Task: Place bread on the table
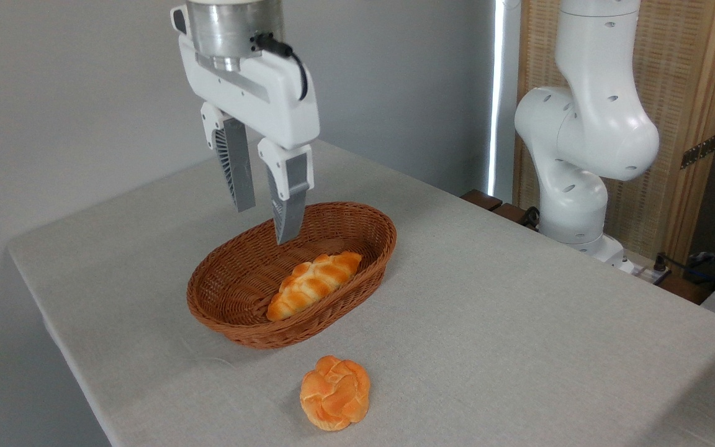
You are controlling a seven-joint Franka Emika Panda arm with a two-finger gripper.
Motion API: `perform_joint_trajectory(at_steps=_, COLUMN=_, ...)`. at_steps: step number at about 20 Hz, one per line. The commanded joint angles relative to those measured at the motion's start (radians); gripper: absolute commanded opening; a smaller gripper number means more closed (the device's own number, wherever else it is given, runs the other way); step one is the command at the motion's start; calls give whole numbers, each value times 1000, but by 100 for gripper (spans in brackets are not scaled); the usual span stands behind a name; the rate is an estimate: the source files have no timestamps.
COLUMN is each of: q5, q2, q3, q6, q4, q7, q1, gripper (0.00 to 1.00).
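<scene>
1. I see the end effector [264, 220] open and empty, above the basket [233, 310].
2. The bun [335, 392] sits on the counter [519, 310], near side of the basket.
3. A loaf [314, 284] lies inside the basket.

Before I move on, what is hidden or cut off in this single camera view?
- Arm: upper links cut off by the top edge above the gripper.
- Basket: near inner wall and floor hidden by its own rim.
- Braided loaf: lower end and underside hidden by that rim.
- Bread: underside against the table not visible.
- Table: near and right parts cut off by the frame edges.
</scene>
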Motion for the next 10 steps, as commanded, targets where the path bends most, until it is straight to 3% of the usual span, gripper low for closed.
perform_joint_trajectory(at_steps=1, q5=-22, q2=35, q3=34, q6=-50, q4=71, q7=19, q1=0, gripper=100)
perform_joint_trajectory(at_steps=10, q5=-22, q2=44, q3=23, q6=-67, q4=69, q7=20, q1=1, gripper=100)
